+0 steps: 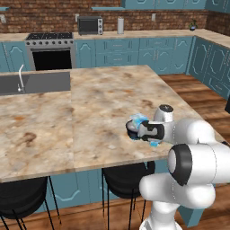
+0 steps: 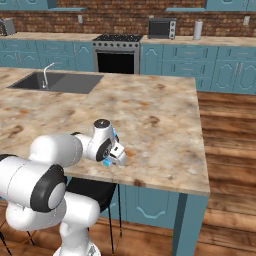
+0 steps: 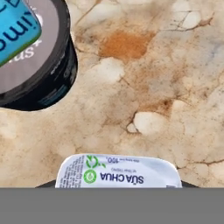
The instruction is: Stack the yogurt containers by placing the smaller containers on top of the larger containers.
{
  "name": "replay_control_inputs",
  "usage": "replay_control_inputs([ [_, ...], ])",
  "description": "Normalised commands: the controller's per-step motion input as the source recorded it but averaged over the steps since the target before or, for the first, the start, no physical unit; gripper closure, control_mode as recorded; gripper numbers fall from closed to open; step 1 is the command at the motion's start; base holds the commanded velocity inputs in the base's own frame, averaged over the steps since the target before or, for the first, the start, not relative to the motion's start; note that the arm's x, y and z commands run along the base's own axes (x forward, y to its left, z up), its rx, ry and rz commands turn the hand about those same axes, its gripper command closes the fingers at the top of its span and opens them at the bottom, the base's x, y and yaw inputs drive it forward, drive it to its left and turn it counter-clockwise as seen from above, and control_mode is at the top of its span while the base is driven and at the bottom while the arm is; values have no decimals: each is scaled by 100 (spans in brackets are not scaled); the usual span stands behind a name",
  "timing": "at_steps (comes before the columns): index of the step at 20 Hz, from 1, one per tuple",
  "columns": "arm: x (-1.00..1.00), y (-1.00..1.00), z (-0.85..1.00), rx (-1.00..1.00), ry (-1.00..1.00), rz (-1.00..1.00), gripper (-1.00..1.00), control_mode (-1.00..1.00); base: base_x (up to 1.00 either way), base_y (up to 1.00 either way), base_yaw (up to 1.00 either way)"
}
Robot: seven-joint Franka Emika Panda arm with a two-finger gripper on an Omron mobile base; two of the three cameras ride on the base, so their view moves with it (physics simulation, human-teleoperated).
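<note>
A squat dark tub point(image 3: 54, 85) with a grey top stands at the upper left of the hand view, and one small light-blue yogurt cup point(image 3: 15, 30) sits on top of it. A second small cup point(image 3: 118, 172) with a white printed lid lies between my fingertips. My gripper point(image 3: 116, 183) is shut on it, close above the marble counter and just beside the tub. In the left base view the gripper point(image 1: 153, 140) holds that cup point(image 1: 154, 144) to the right of the tub point(image 1: 130, 129), which carries the other cup point(image 1: 138, 120). In the right base view the arm hides the tub; gripper point(image 2: 112, 159) and cup point(image 2: 106, 163) sit near the counter's front edge.
The marble island counter point(image 1: 103, 99) stretches away behind the tub, with a sink point(image 1: 36, 83) and tap at its far left. The counter's front edge runs just below the gripper. Dark stools point(image 1: 126, 179) stand under it. A stove point(image 1: 50, 49) and cabinets line the back wall.
</note>
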Motion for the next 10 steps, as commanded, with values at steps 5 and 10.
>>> replay_control_inputs([
  [5, -13, 0, 36, 0, 0, 0, 100, -100, 0, 0, 0],
  [10, -10, 0, 40, 0, 0, 0, 100, -100, 0, 0, 0],
])
